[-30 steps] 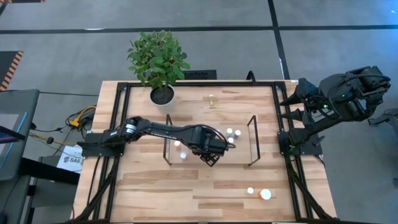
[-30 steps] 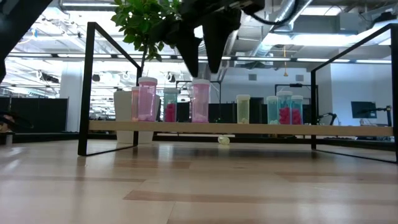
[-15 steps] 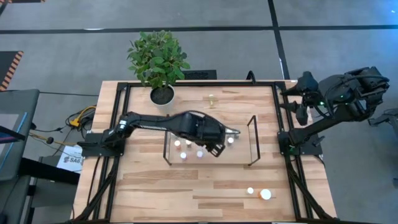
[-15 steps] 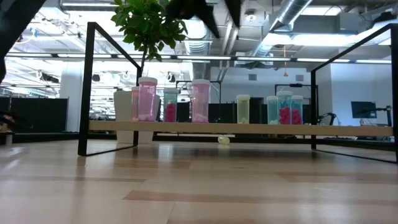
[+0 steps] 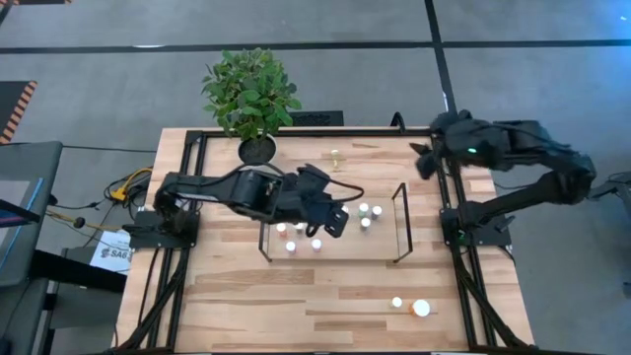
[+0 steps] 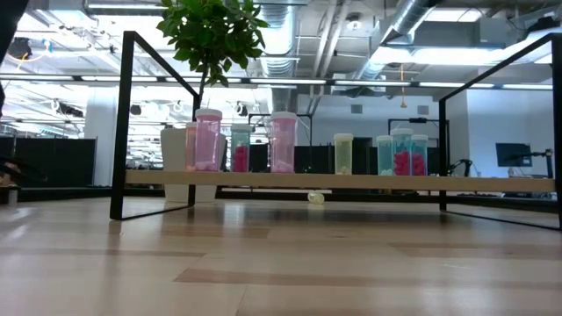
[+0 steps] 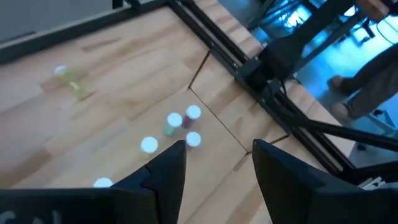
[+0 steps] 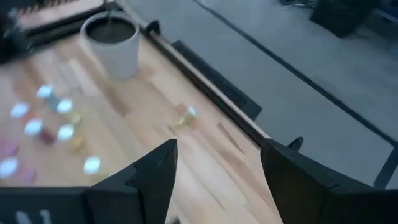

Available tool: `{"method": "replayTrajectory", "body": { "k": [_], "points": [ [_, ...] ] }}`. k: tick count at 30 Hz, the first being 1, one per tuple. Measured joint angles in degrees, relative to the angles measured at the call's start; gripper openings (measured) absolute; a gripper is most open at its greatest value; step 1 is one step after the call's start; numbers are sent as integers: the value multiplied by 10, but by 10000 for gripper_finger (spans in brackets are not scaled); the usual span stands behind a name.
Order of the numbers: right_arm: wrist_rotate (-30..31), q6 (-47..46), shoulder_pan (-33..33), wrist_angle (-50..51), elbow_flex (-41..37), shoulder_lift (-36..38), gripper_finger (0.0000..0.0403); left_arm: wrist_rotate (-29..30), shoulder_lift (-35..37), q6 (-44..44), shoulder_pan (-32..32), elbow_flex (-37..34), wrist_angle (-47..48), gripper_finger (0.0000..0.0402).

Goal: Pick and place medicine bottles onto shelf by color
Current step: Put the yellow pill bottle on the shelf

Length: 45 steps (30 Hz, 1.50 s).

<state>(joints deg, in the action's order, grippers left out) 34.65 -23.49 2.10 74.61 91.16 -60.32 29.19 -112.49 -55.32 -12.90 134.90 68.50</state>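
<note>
The shelf [image 5: 330, 242] is a low light-wood platform between two black wire frames in the middle of the table. Several white-capped bottles stand on it: pink ones [image 6: 283, 142] at the left end, a yellow one [image 6: 342, 154], teal ones [image 6: 402, 151] at the right end. A yellow bottle [image 5: 336, 156] lies on its side on the table beyond the shelf. A small bottle [image 5: 397, 303] and a wider white-orange one [image 5: 422, 308] stand near the front edge. My left gripper [image 7: 214, 168] hangs open and empty above the shelf [image 5: 335, 219]. My right gripper [image 8: 217, 162] is open and empty over the far right corner [image 5: 424, 158].
A potted plant in a white pot [image 5: 256, 153] stands at the table's far left. A black frame [image 5: 296, 133] runs around the table's edges. Bare wood lies between the shelf and the front edge.
My left gripper has risen from just above a pink bottle on the shelf, out of the low view. The pink bottle stays upright on the shelf. My right arm has swung from beyond the right edge over the far right corner.
</note>
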Motion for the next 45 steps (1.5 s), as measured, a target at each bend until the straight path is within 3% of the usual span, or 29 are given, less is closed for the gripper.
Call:
{"method": "replayTrajectory", "body": {
  "k": [3,9,16,22,30,45],
  "points": [
    [-33,-7,44,-65,-34,-22,255,17,17,0,-9,0,12,170],
    [-154,-18,138,-114,-53,-121,255,21,46,11,-20,0,24,160],
    [-262,-6,192,-181,-53,-258,255,11,86,53,-32,0,32,155],
    [-288,-43,218,-234,-53,-361,255,-3,125,77,-62,0,33,154],
    [-337,-98,250,-326,-53,-474,255,21,160,106,-107,0,33,154],
    [-349,-172,277,-402,-52,-592,255,36,179,113,-105,0,137,154]
  ]
}}
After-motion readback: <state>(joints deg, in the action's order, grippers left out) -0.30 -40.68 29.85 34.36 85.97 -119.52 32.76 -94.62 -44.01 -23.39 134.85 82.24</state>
